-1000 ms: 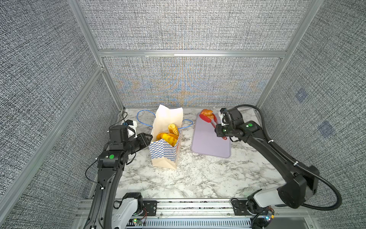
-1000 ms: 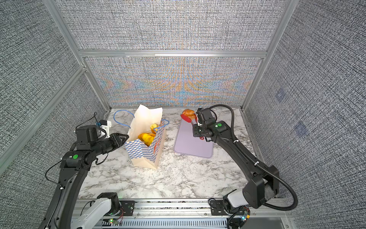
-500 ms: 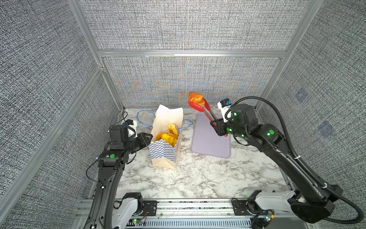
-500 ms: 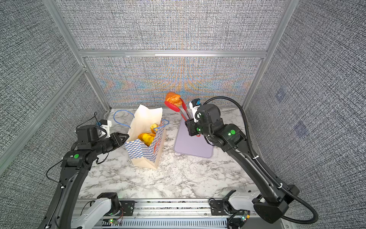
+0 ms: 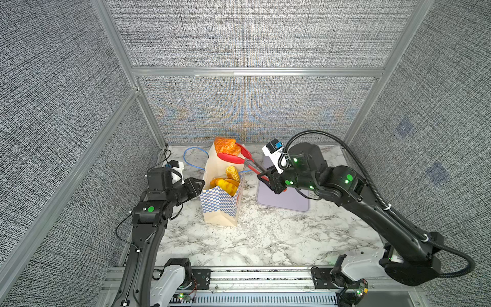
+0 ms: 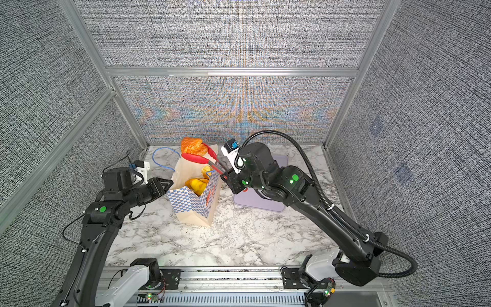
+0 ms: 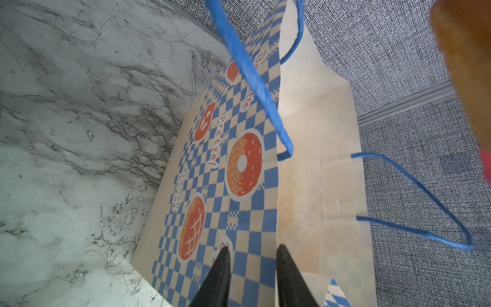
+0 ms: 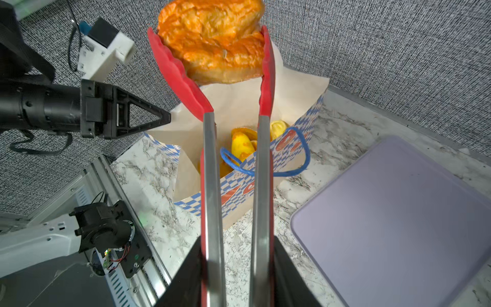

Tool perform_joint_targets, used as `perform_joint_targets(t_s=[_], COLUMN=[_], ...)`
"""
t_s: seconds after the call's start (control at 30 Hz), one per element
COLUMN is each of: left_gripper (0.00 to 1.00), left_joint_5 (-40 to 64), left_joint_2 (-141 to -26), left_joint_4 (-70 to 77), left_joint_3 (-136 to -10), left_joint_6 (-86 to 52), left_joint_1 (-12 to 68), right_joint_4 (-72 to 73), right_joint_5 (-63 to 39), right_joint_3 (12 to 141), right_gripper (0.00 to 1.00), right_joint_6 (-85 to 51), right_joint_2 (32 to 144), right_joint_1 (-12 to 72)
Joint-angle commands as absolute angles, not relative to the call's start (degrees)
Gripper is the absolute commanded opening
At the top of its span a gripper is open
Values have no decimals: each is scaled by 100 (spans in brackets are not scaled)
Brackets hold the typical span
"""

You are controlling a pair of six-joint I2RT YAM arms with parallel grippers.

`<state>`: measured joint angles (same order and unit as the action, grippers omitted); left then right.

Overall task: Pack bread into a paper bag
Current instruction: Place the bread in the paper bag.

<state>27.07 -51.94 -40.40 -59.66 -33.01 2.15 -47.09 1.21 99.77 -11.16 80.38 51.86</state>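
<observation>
One second ago pinched the croissant at the lilac tray; now holds it above the paper bag (right gripper clamped on red tongs). Keeps left gripper at the rim, jaws slightly apart. Remains only to release.

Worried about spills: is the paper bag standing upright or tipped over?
Upright: the paper bag stands on its base, mouth open upward, with bread showing inside.

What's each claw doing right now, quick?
Left gripper: jaws slightly apart at the edge of the paper bag; whether it grips cannot be told.
Right gripper: closed on red-tipped tongs that pinch a croissant.
</observation>
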Motion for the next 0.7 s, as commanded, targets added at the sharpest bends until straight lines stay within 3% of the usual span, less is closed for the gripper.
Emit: perform_joint_targets(t_s=[0.0, 0.67], left_gripper=[32, 31], left_joint_5=[2708, 2733], left_joint_2=[-5168, -5183], left_joint_4=[-3969, -3956], left_joint_3=[-5955, -5993], left_joint_6=[-3278, -3295], left_joint_1=[218, 215], right_joint_4=[-4588, -4637], right_joint_5=[158, 255], right_joint_3=[10020, 10033], right_gripper=[38, 55], right_joint_6=[-1057, -999], right_joint_2=[8103, 8200], right_joint_1=[5262, 5344])
